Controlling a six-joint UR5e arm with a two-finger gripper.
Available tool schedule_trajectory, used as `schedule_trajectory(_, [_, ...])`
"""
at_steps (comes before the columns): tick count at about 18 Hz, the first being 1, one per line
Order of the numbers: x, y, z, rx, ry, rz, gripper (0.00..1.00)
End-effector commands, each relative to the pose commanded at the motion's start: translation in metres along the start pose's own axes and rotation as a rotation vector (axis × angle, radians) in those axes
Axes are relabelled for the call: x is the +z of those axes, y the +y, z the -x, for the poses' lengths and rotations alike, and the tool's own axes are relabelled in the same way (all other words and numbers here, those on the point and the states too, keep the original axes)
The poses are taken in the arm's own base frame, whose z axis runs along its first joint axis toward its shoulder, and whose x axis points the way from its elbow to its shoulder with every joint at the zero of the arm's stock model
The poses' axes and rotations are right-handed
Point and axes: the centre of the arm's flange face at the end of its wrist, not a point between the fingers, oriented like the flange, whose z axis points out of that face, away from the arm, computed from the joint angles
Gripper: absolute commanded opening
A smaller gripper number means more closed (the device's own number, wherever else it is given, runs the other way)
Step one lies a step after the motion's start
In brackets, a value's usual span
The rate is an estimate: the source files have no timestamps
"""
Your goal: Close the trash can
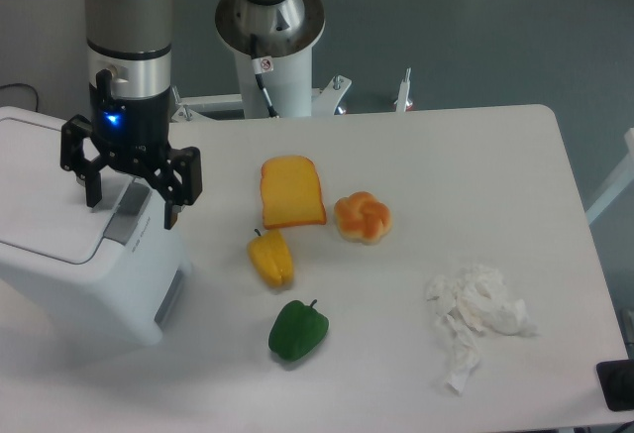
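White and rounded at its corners, the bench [475, 156] stands before a grey-blue floor, with my arm's round base at its far edge; the large white boxy plastic trash can [89, 274] sits at the bench's left end, its flat lid lying down on top and the grey push tab [127, 223] at the lid's front edge; my black two-finger claw [130, 202] hangs just above that tab, fingers spread apart and holding nothing; to the right lie a yellow slice of toast [291, 191], an orange knotted bun [363, 217], a yellow pepper [270, 258], a green pepper [297, 330] and a crumpled white tissue [475, 314]
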Motion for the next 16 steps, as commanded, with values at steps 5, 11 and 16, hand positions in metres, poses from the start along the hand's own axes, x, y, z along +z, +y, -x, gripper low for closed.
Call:
schedule_trajectory(5, [-0.0018,0.0002,-0.0005,0.000,-0.001,-0.001,1.00])
schedule_trajectory(11, [-0.0018,0.0002,-0.0005,-0.003,-0.001,-0.001,1.00])
schedule_trajectory(16, [0.0014,0.0009,-0.0009,-0.002,0.002,0.003,1.00])
